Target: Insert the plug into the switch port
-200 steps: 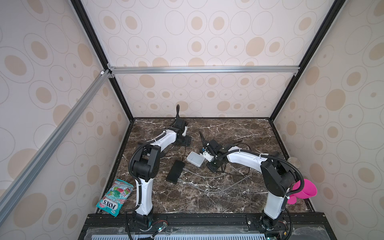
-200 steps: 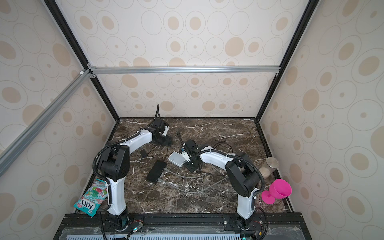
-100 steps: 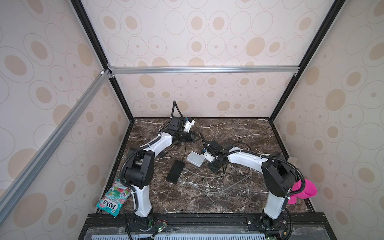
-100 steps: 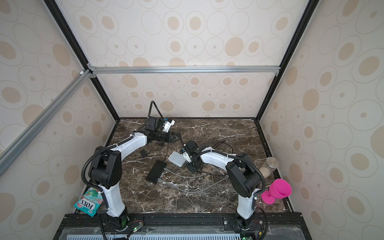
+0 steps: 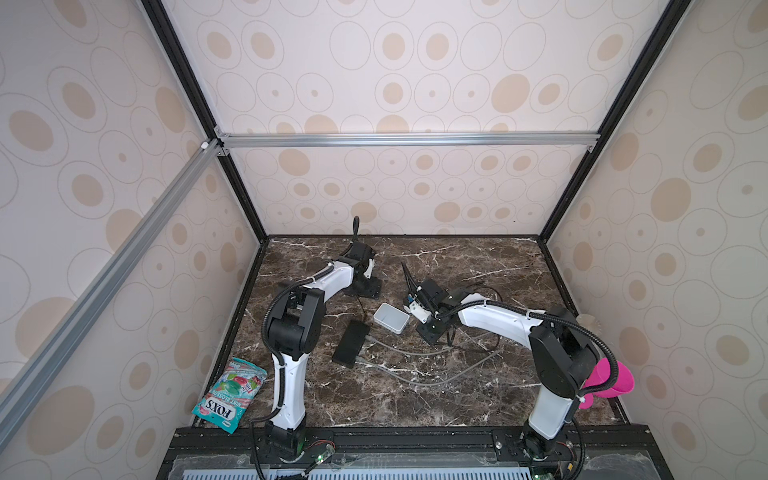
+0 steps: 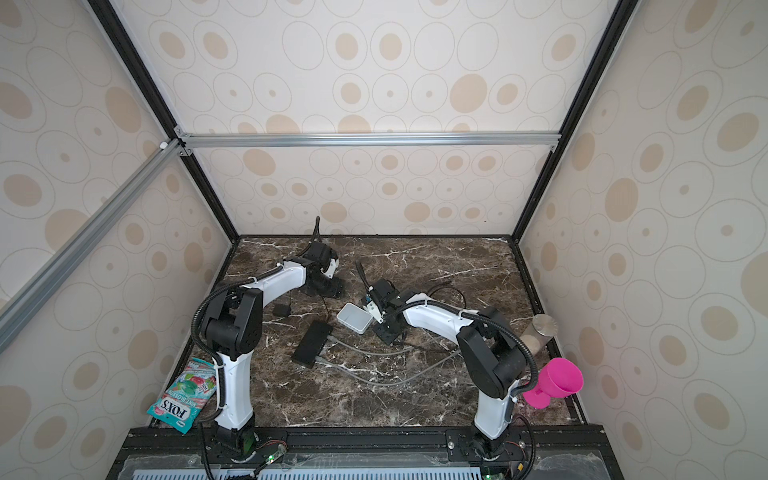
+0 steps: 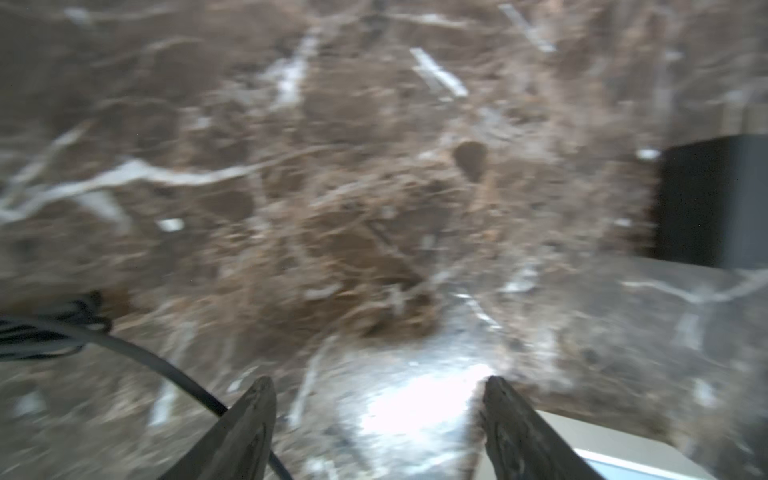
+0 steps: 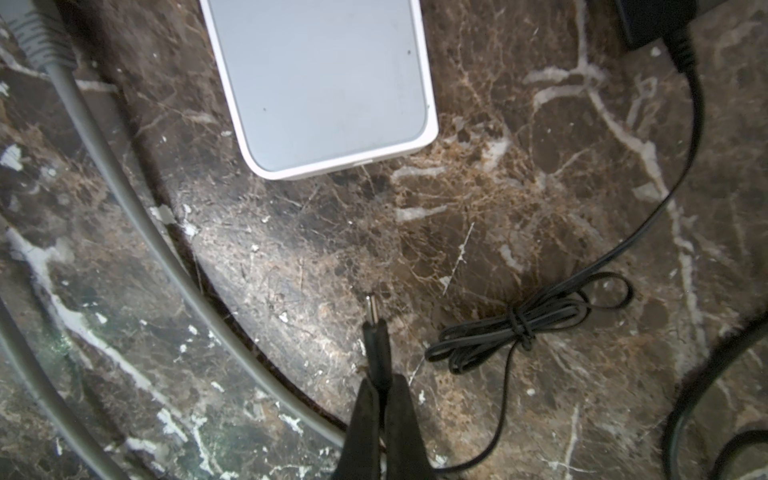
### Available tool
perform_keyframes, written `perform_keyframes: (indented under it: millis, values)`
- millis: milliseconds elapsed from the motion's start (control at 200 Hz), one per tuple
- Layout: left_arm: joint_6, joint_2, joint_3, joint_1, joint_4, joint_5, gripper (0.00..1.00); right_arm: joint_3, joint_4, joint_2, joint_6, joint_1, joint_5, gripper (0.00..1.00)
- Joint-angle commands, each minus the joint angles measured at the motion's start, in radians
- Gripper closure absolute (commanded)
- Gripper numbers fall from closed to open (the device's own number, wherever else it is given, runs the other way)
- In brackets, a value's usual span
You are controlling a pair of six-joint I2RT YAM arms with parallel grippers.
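Observation:
The switch [image 5: 390, 318] [image 6: 354, 318] is a small white box lying flat mid-table. In the right wrist view one short side [image 8: 320, 83] faces me, and I cannot make out a port on it. My right gripper [image 8: 384, 384] [image 5: 431, 330] is shut on the black barrel plug [image 8: 376, 332], whose metal tip points toward the switch across a gap of bare marble. My left gripper [image 7: 378, 384] [image 5: 368, 286] hangs low over the table behind the switch, open and holding nothing. That wrist view is blurred.
A black box [image 5: 351, 344] with grey cables [image 8: 124, 208] lies left of the switch. The plug's cord is bundled [image 8: 519, 328] and runs to a black adapter [image 6: 281, 309]. A candy bag [image 5: 230, 395], a pink cup [image 5: 611, 380] and a metal cylinder [image 6: 542, 326] sit at the edges.
The left arm swung up toward the back wall half a second ago and has come back down near where it was. The right arm and the plug have moved only slightly.

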Motion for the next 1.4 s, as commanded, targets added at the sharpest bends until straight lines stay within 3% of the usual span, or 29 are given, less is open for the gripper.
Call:
perform_keyframes:
  millis: [0,140,270,545,685,805,1060,1396]
  values:
    - [0.035,-0.036,0.015,-0.01,-0.067,-0.081,0.21,-0.006,-0.026,-0.03,-0.017,-0.002,0.01,1.0]
    - [0.022,-0.063,-0.032,-0.035,0.011,0.191,0.22,0.006,-0.027,-0.01,-0.029,-0.001,0.018,1.0]
    - [0.015,-0.042,-0.033,-0.059,0.02,0.314,0.26,0.034,-0.02,0.023,-0.034,-0.003,0.003,1.0]
    - [0.035,-0.039,-0.07,-0.081,-0.016,0.283,0.44,0.098,-0.02,0.097,-0.011,-0.027,-0.067,1.0]
    - [0.04,-0.054,-0.081,-0.081,-0.03,0.245,0.44,0.089,-0.016,0.095,0.007,-0.025,-0.086,1.0]
    - [0.035,-0.094,-0.105,-0.069,-0.026,0.197,0.38,0.056,0.008,0.074,0.026,-0.026,-0.096,1.0]
    - [0.061,-0.15,-0.21,-0.051,0.029,0.33,0.44,0.057,0.023,0.087,0.036,-0.026,-0.114,1.0]
    - [0.086,-0.088,-0.193,-0.051,0.02,0.352,0.53,0.13,0.018,0.16,0.059,-0.026,-0.133,1.0]
